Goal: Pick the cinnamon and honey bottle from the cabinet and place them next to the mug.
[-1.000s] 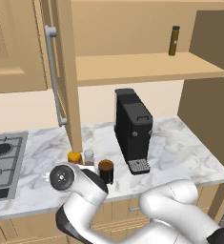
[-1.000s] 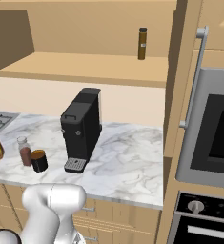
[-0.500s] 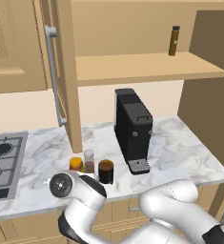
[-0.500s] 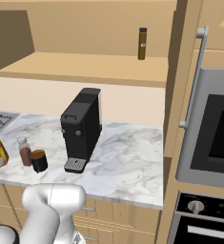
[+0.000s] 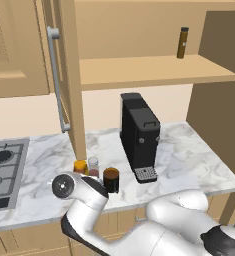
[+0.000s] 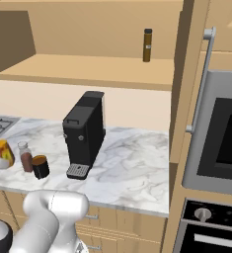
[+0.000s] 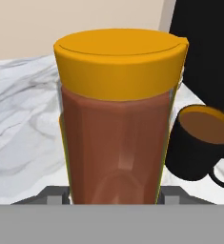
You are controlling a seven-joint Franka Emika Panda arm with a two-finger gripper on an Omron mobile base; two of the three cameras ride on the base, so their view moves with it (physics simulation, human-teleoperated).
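The honey bottle (image 7: pixel 116 138) fills the hand view, orange-brown with a yellow-orange cap, and my gripper (image 7: pixel 112 196) is shut on its lower body. It stands low at the marble counter (image 5: pixel 189 155), just left of the cinnamon (image 5: pixel 93 166), a clear jar of reddish-brown powder. The dark mug (image 5: pixel 111 179) sits right of the jar. The same row shows in the right base view: honey bottle (image 6: pixel 4 152), cinnamon (image 6: pixel 24 157), mug (image 6: pixel 40 167). In the hand view the mug (image 7: pixel 199 143) is close on the right. The cabinet's open door (image 5: pixel 69 75) rises behind the row.
A tall black coffee machine (image 5: pixel 139 135) stands right of the mug. A thin dark bottle with a dark cap (image 5: pixel 182 42) is on the cabinet shelf (image 5: pixel 154 70). A gas hob (image 5: pixel 1 170) lies to the left and an oven (image 6: pixel 221 143) to the right.
The honey bottle has come down a little in my gripper and shifted closer to the cinnamon jar. The cinnamon and the mug have stayed put.
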